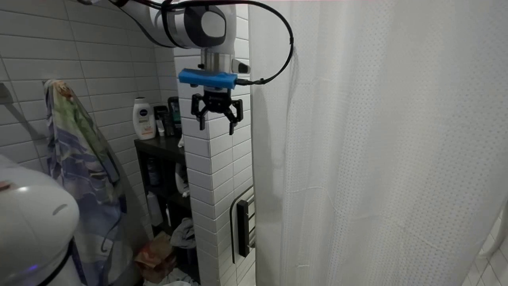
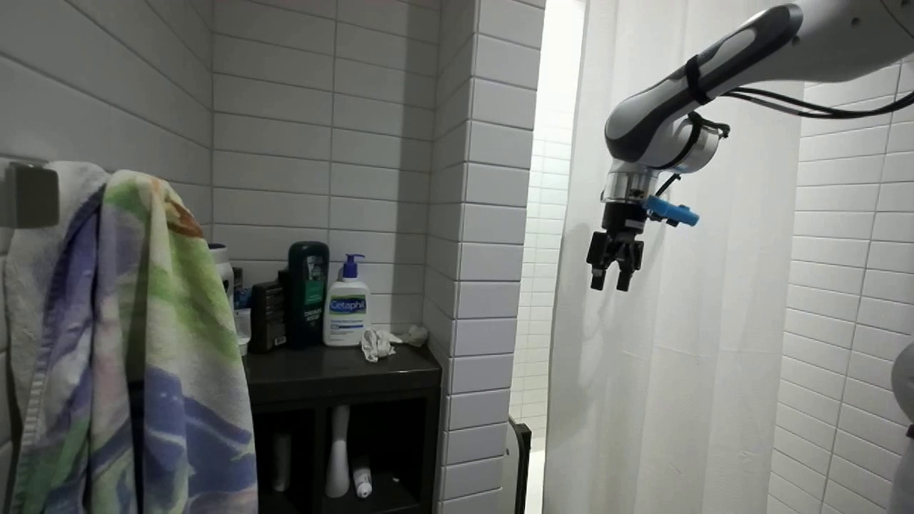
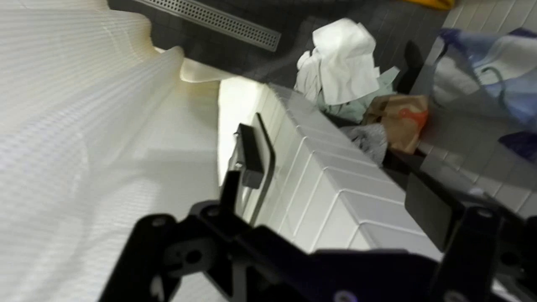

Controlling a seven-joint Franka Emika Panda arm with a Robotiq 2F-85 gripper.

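Your jaws hang in the air, spread wide, and in an exterior view the tiled pillar (image 1: 220,159) shows through the gap between their tips. Nearest to them is the white shower curtain (image 1: 381,143), just beside the jaws — though depth is hard to judge, so you cannot tell exactly how close the cloth comes. Both exterior views cut the curtain off at top and bottom, and its folds blur in the wrist view, where the jaws themselves run out past the bottom and right edges. The curtain also hides one end of the black-ended metal rack (image 1: 243,228), and the pillar covers part of the dark shelf (image 1: 160,149). On that shelf you can read the big name on the Cetaphil bottle (image 2: 348,314), but the hanging towel (image 2: 186,343) masks much of a white bottle (image 2: 226,275) at the left. Below, a heap of white cloth (image 3: 346,58) lies on the dark floor (image 3: 235,61) near a paper bag (image 3: 398,119) — and a yellow thing (image 3: 436,2), clipped by the wrist view's top edge, you cannot name. The white rounded shape (image 1: 31,226) at an exterior view's lower left is cut off too.
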